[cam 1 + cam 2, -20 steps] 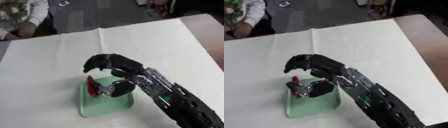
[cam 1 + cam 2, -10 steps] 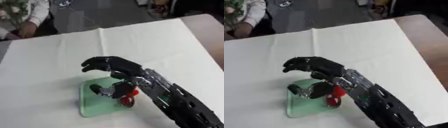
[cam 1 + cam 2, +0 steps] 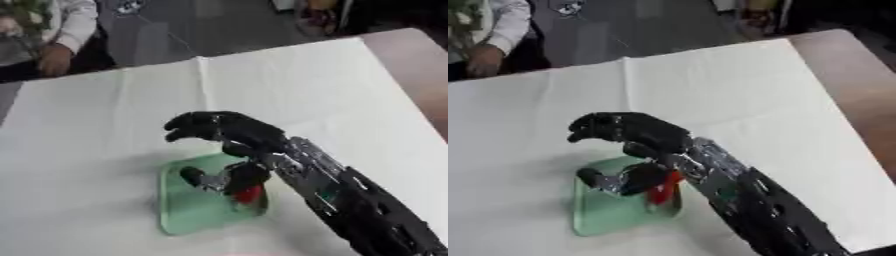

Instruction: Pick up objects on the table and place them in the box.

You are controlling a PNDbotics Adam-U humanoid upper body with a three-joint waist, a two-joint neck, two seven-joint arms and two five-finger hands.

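Observation:
A shallow pale green box (image 3: 179,212) sits on the white tablecloth near the front. My right hand (image 3: 234,134) hovers over it, coming in from the lower right on a black and silver arm. Its fingers arch forward above the box's far edge and its thumb (image 3: 203,180) points left over the box. A small red object (image 3: 248,194) lies inside the box by the right wall, just under the palm and partly hidden by it. The fingers are not closed round it. My left hand shows in neither view.
The white cloth (image 3: 289,85) covers the table, with bare brown tabletop (image 3: 424,65) at the far right. A person's sleeve and hand (image 3: 54,52) rest at the far left edge, away from the box.
The red object went from the left side of the box, near the thumb, to the right side under the palm. The hand shifted slightly and its fingers spread.

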